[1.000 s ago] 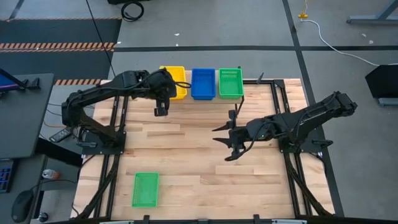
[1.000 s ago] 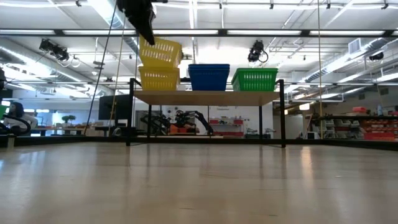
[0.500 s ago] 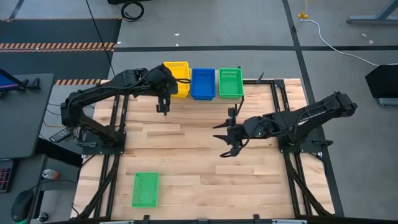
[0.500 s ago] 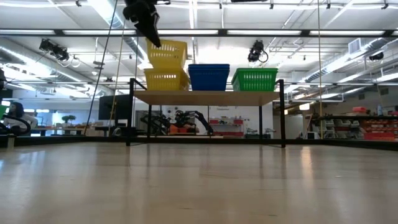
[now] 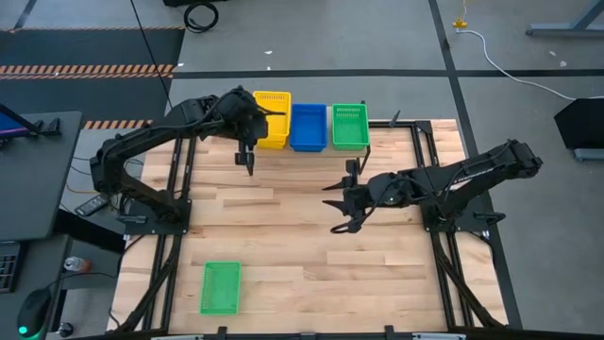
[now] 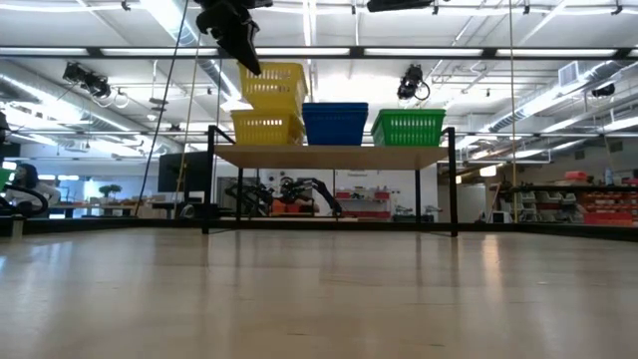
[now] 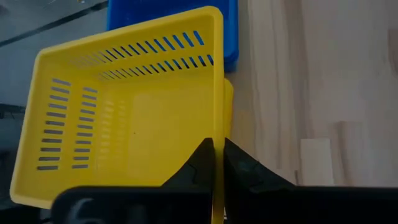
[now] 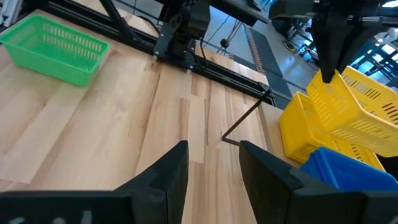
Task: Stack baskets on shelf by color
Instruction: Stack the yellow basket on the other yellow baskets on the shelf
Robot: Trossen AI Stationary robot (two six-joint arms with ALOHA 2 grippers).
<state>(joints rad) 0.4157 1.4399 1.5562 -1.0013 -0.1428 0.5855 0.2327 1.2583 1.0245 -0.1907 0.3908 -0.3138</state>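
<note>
Yellow basket [image 6: 269, 84] held tilted just above yellow stack [image 6: 265, 127] at shelf [image 6: 329, 156] left end, far tabletop [image 5: 283, 236] edge; rim pinched by left end effector [image 7: 217, 163], clenched for nesting by color. Blue stack [image 6: 335, 123] mid-shelf, green stack [image 6: 409, 126] beside. Loose green basket [image 5: 220, 286] near front-left corner. Right end effector [image 5: 342, 201] spread, empty, mid-tabletop, likely fetching it.

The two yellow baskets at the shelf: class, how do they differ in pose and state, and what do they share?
The upper yellow basket hangs above the shelf, pinched by its rim in the shut left gripper; the lower yellow basket rests on the shelf, touched by no gripper. The upper basket is tilted; the lower sits level beside the blue basket. Both share the colour, the slotted sides and the size.
</note>
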